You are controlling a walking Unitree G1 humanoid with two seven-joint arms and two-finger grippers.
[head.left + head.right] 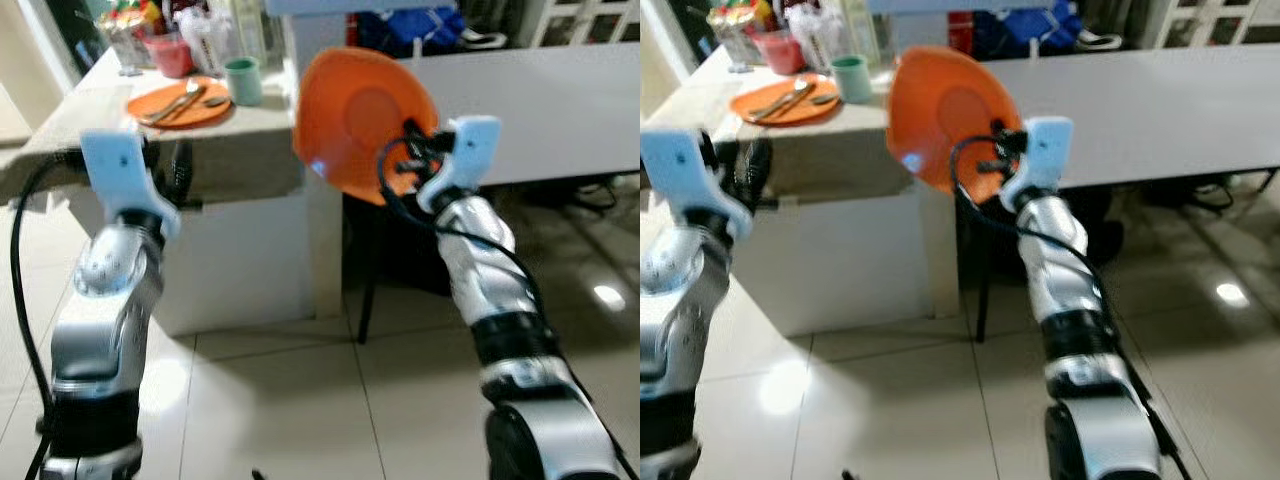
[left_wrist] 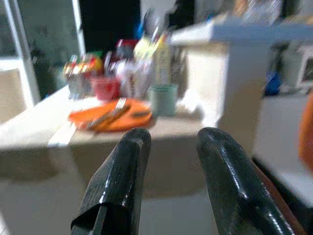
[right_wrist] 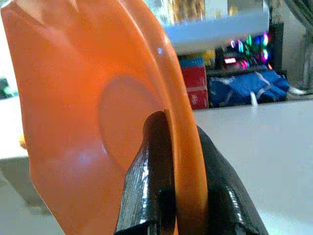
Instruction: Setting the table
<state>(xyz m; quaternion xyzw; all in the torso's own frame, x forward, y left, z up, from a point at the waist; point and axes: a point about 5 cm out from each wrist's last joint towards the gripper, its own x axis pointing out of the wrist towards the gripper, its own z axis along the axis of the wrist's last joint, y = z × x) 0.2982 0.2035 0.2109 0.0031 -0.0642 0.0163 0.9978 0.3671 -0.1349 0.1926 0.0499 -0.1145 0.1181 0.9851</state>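
Orange plate point(image 1: 358, 122) is up in the air, standing nearly on edge in front of the robot, its face turned toward the camera. The right gripper point(image 3: 168, 196) has it pinched at the rim, one black finger on each face, closed tight on the edge; that rim grip is probably why the plate hangs upright rather than flat, and it will need levelling before it can be set down.

Behind the plate runs a long white worktop point(image 1: 540, 90), bare along the near part, which looks the likely place for this setting. To the robot's left, a second, beige worktop point(image 1: 90, 110) carries another orange plate with cutlery point(image 1: 180, 102) laid across it, a green cup point(image 1: 243, 80) just beside that plate, a red cup point(image 1: 170, 55) farther back, and a cluster of packets and bottles too blurred to name.

The left gripper point(image 2: 171, 186) is raised near the beige worktop's edge, its fingers parted with a clear gap and nothing between them, seemingly kept free for the cutlery or the cup.
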